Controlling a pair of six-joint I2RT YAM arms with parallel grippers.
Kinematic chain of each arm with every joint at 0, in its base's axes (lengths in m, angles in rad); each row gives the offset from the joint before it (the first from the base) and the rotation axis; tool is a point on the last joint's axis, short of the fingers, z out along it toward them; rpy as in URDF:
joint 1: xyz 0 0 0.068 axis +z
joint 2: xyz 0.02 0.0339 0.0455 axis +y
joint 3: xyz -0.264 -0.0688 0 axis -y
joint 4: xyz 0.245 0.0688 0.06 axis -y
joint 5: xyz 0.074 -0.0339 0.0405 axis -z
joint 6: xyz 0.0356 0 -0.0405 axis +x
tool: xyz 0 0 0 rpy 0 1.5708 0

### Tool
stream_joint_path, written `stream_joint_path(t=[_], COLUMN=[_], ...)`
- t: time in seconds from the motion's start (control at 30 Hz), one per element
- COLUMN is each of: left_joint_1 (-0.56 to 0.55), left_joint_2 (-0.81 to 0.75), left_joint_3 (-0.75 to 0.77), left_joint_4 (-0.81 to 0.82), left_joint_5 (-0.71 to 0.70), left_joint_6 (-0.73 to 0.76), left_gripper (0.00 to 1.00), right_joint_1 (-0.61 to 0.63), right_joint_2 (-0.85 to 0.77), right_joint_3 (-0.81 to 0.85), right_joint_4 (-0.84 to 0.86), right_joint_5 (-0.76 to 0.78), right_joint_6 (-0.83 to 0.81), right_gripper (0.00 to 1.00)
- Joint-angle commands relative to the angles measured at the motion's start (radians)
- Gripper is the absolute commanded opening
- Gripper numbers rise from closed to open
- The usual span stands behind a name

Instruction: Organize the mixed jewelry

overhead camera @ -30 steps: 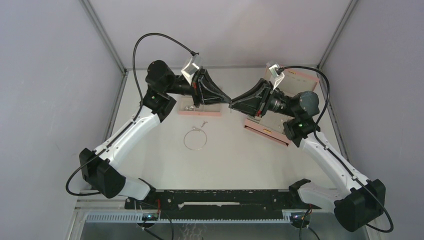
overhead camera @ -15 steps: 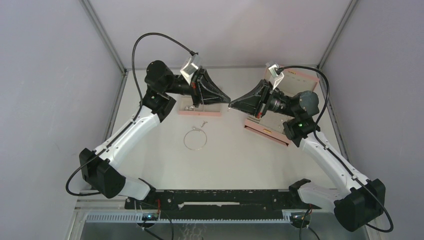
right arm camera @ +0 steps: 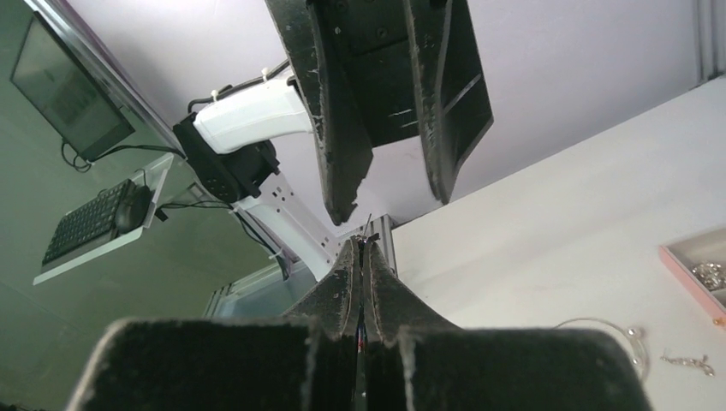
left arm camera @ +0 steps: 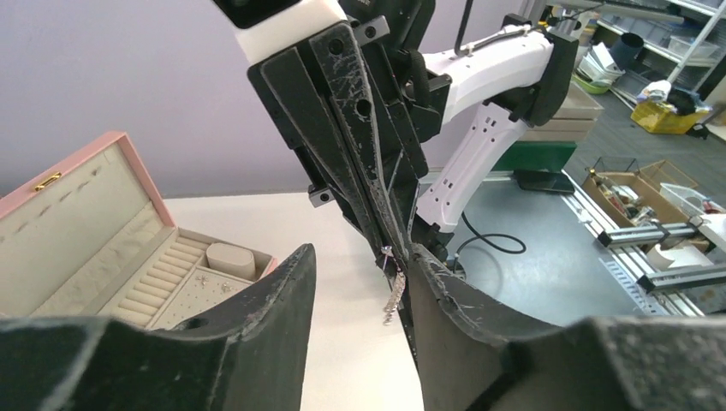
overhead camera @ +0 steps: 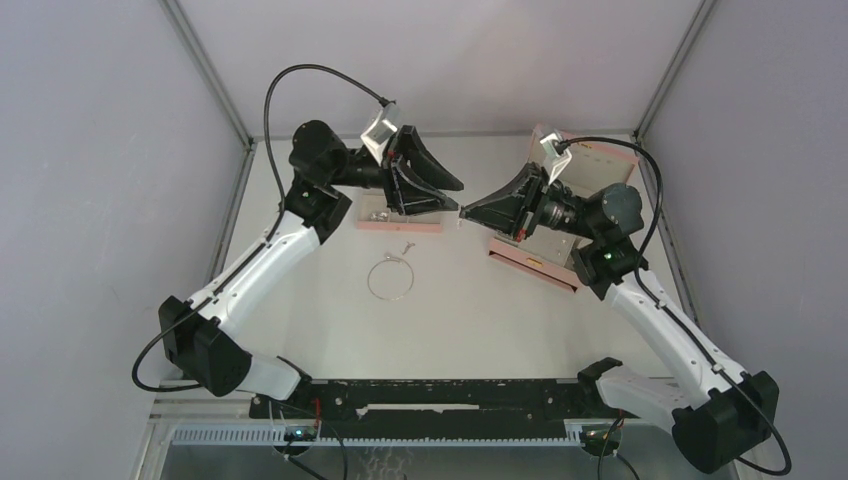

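Observation:
Both grippers meet tip to tip above the table's middle. My left gripper [overhead camera: 453, 196] stands open, its fingers either side of the right one's tip. My right gripper [overhead camera: 462, 212] is shut on a tiny silver chain piece [left arm camera: 393, 295], which dangles from its tip between the left fingers. In the right wrist view the right gripper [right arm camera: 361, 244] is pinched tight. The thin silver wire hoop [overhead camera: 390, 278] lies flat on the table, a small silver piece [overhead camera: 406, 246] just beyond it. More tiny pieces [overhead camera: 377, 215] lie in the pink tray [overhead camera: 400, 227].
An open pink box [overhead camera: 535, 262] lies under the right arm, its lid [overhead camera: 600, 160] raised toward the back right. The left wrist view shows its beige ring rolls [left arm camera: 163, 274] and studs. Grey walls close in the left, back and right.
The left gripper has opened and let go of the chain piece. The right gripper closed on it and holds it. The right arm shifted slightly.

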Motion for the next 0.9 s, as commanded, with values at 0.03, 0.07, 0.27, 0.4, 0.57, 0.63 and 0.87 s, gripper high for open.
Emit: stream_joint_path(t=[0.03,0.07,0.27,0.4,0.57,0.63,0.87], left_joint_1=[0.016,0.017,0.035,0.073,0.114,0.114,0.114], left_joint_2=[-0.013,-0.015,-0.029,-0.055,-0.098,-0.123,-0.191], left_joint_3=[-0.008,-0.01,-0.024,-0.051,-0.087,-0.109,-0.185], left_joint_4=[0.032,0.032,0.033,0.025,-0.106,-0.16,-0.28], left_joint_5=[-0.04,-0.042,-0.052,-0.093,-0.217,-0.275,-0.41], left_joint_6=[-0.031,-0.032,-0.039,-0.042,0.017,0.056,0.163], left_gripper=[0.58,0.62,0.71,0.71,0.73,0.73,0.71], right_joint_1=[-0.008,-0.011,-0.094,-0.185,-0.265,-0.276,-0.328], right_joint_2=[-0.052,-0.059,-0.099,-0.137,-0.168,-0.14,-0.024], right_joint_3=[0.043,0.043,0.043,0.044,0.103,0.147,0.215], right_joint_4=[-0.134,-0.154,-0.268,-0.456,-0.871,-1.028,-1.259], right_joint_5=[0.03,0.034,0.048,0.102,0.328,0.417,0.512], right_joint_6=[-0.107,-0.116,-0.15,-0.19,-0.34,-0.4,-0.538], right_gripper=[0.0,0.0,0.0,0.0,0.0,0.0,0.0])
